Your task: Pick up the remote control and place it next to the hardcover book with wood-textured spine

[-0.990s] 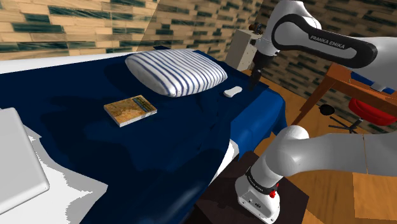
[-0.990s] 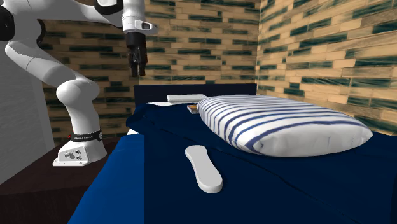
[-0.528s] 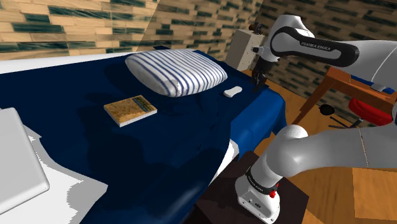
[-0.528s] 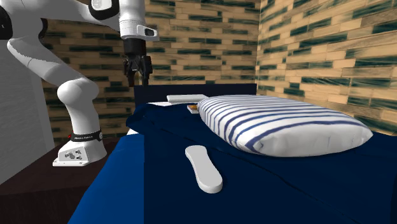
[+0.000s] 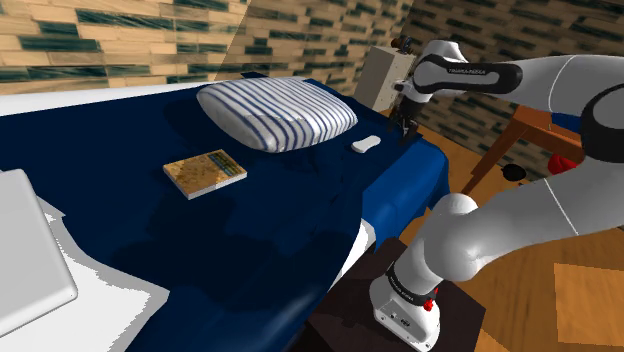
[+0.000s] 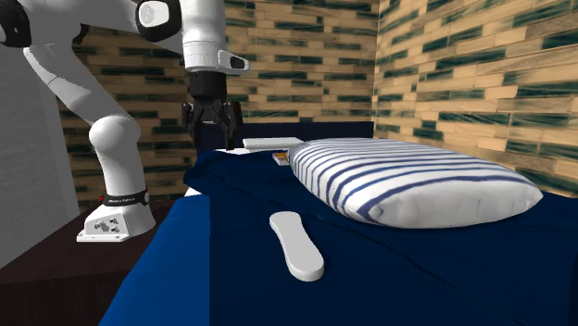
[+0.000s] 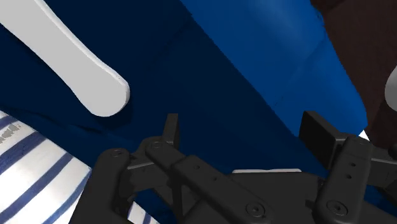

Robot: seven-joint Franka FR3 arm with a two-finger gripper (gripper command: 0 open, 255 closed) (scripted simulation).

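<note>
The remote control (image 5: 366, 145) is a plain white elongated bar lying flat on the dark blue bedspread (image 5: 250, 230), near the bed's corner and beside the striped pillow (image 5: 277, 112). It also lies in front of the pillow in the second exterior view (image 6: 296, 244). The book (image 5: 205, 172), with a brown-orange patterned cover, lies flat mid-bed, well apart from the remote. My black gripper (image 5: 407, 123) hangs over the bed near its edge, close to the remote and a little above it. In the wrist view my gripper (image 7: 243, 130) is open and holds nothing, with the remote (image 7: 76, 63) off to one side ahead of the fingers.
A flat white slab (image 5: 30, 250) lies on the bed at the shoulder view's lower left. A pale cabinet (image 5: 380, 75) stands beyond the bed corner. A wooden table (image 5: 545, 125) and a red stool (image 5: 585, 178) stand on the wood floor at that view's right.
The arm has swung down and nearer the bed corner, bringing the hand lower toward the remote. The wrist has turned. The fingers stay open; the remote and book have not moved.
</note>
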